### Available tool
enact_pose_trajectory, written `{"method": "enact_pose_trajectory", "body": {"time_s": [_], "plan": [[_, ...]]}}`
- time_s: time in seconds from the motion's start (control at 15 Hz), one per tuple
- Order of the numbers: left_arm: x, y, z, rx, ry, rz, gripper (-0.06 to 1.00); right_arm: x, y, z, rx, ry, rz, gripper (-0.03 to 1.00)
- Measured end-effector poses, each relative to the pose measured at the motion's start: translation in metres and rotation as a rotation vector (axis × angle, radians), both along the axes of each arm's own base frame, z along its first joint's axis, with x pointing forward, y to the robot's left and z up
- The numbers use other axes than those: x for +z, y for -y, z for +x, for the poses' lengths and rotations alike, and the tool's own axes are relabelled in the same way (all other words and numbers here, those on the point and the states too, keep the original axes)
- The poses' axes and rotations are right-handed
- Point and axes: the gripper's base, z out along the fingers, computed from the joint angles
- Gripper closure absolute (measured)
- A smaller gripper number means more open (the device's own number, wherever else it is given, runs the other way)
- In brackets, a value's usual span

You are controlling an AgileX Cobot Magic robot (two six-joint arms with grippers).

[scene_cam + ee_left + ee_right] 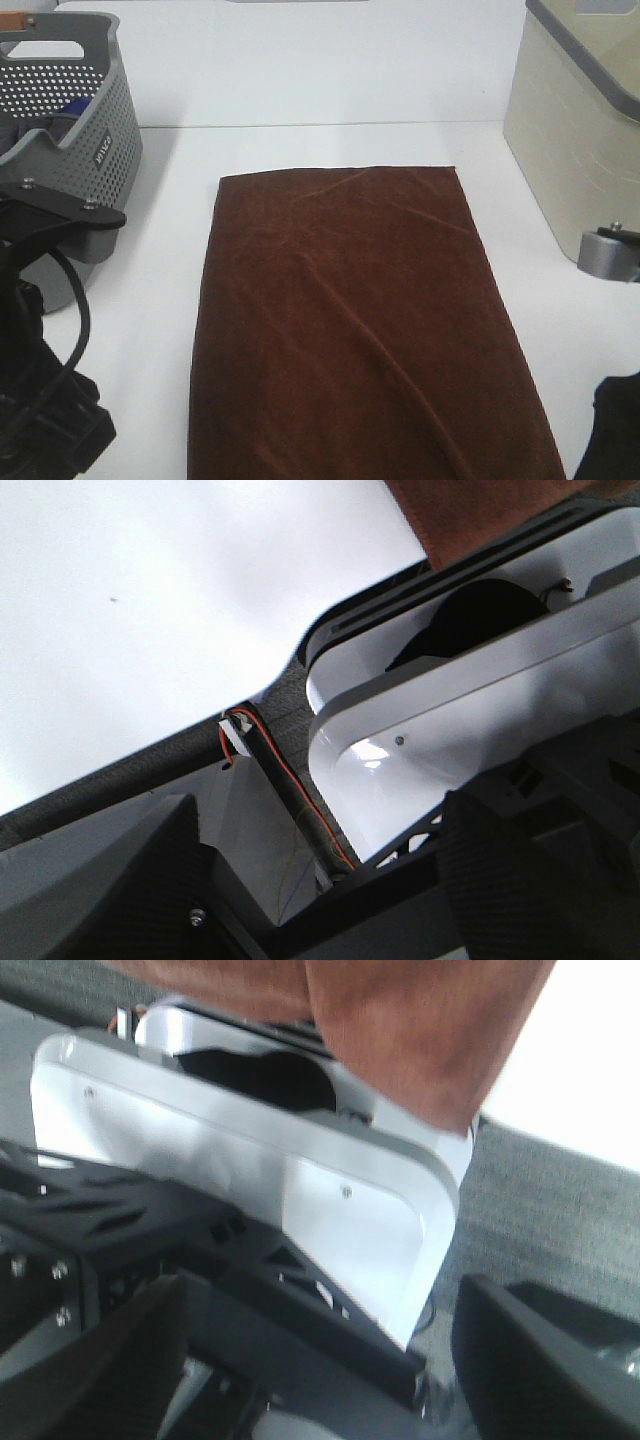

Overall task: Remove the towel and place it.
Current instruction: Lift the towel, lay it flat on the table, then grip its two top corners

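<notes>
Dark reddish-brown plush, the towel point(360, 320) is laid flat and lengthwise on the white table point(330, 80). It lies between a grey perforated basket point(95, 135) on the left and a beige bin point(570, 130) with a grey rim on the right, and neither is touched by it. Its far edge is seen in full, while its near end is cut off by the high view. Soft creases are seen across the nap. White lettering point(105, 150) is printed up the basket's side, but it is too small to be read. A blue item point(75, 105) is lodged inside the basket.

In the left wrist view the left gripper point(315, 815) is shown empty, its dark fingers point(100, 880) set wide apart, and a corner of the towel is seen beyond by the table's edge. The right gripper point(325, 1295) is likewise shown with fingers point(550, 1360) spread and nothing pinched. There, a towel corner is seen hanging over a white moulded frame point(250, 1180).
</notes>
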Motion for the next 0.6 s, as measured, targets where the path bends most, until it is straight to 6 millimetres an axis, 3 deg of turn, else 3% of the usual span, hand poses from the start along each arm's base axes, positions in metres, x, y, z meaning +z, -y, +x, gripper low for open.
{"method": "enact_pose_trajectory", "body": {"time_s": [0.13,0.33,0.47,0.6], "plan": [[0.006,0.002,0.01,0.014,0.093,-0.007,0.29,0.01,-0.003,0.014,-0.018,0.109,0.02,0.3],[0.027,0.009,0.032,0.013,0.302,-0.046,0.32,0.042,-0.007,0.043,-0.03,0.339,0.034,0.38],[0.044,0.01,0.049,0.038,0.431,-0.084,0.33,0.063,-0.011,0.068,-0.045,0.454,0.023,0.42],[0.058,0.01,0.071,0.096,0.513,-0.141,0.33,0.072,-0.018,0.094,-0.044,0.491,0.01,0.44]]}}
